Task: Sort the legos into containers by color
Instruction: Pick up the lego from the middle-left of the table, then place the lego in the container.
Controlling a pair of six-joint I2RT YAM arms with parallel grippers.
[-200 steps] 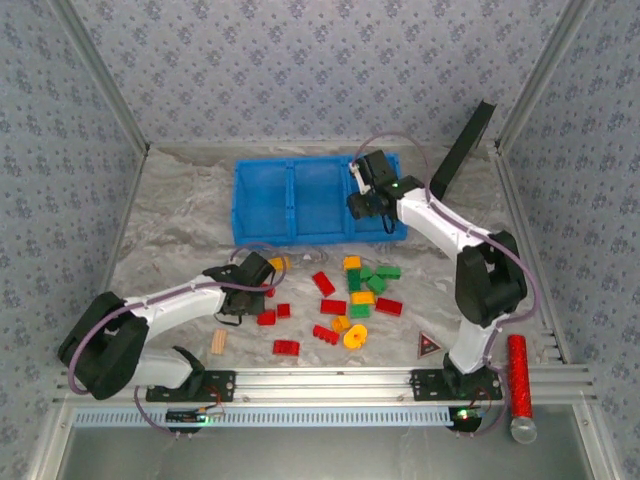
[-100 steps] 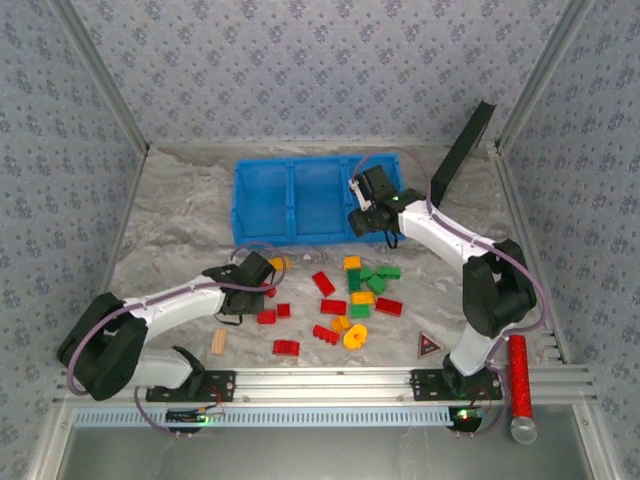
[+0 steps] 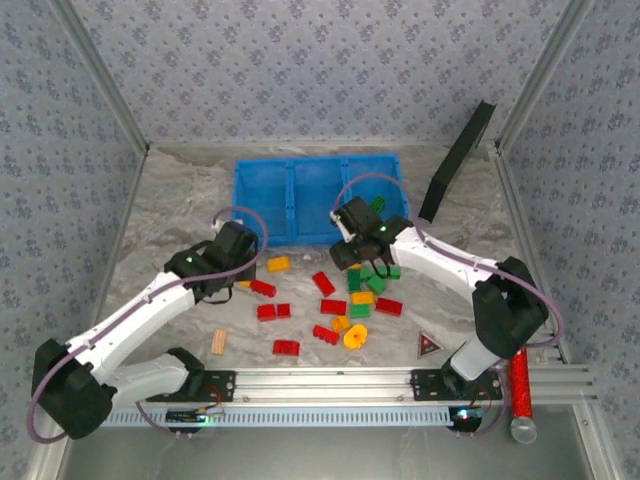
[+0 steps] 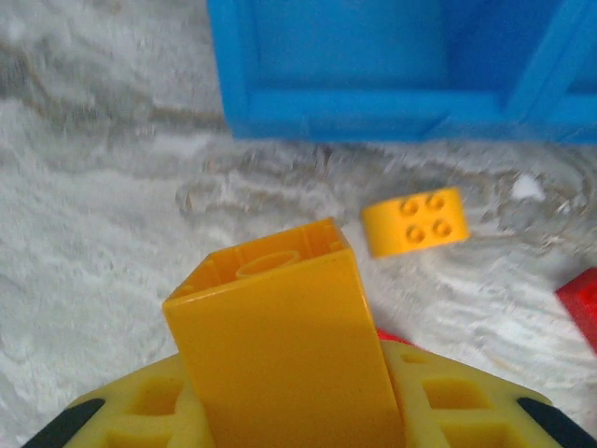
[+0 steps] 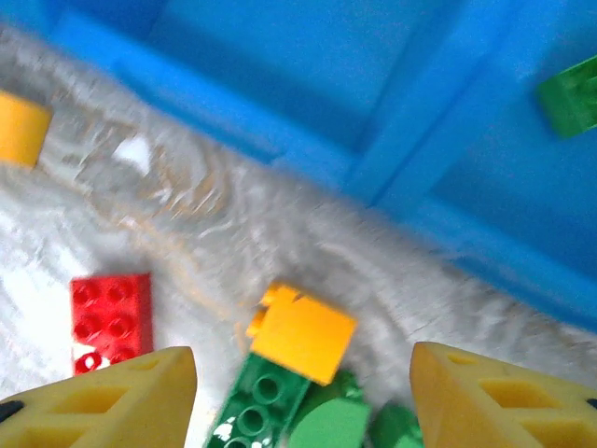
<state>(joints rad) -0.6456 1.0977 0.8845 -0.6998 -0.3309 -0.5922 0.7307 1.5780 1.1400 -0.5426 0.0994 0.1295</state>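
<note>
My left gripper (image 3: 235,262) is shut on a yellow-orange brick (image 4: 280,345), held above the table just short of the blue bin (image 3: 262,205) with its three compartments. A second yellow brick (image 4: 415,219) lies on the table ahead of it. My right gripper (image 5: 303,369) is open, hovering over a yellow brick (image 5: 303,334) and green bricks (image 5: 256,411) at the top of the loose pile (image 3: 365,290). One green brick (image 3: 377,205) lies in the bin's right compartment. Red bricks (image 3: 333,307) and a yellow gear ring (image 3: 354,337) are scattered nearer me.
A tan wooden block (image 3: 218,341) lies at the front left and a dark triangle with a red mark (image 3: 428,346) at the front right. A black panel (image 3: 458,160) leans at the back right. A red cylinder (image 3: 518,380) rests across the front rail.
My left gripper closed on the yellow brick, lifted it and moved it toward the bin. My right gripper drew back from the right compartment to above the pile, opening wider; the green brick stays in the bin.
</note>
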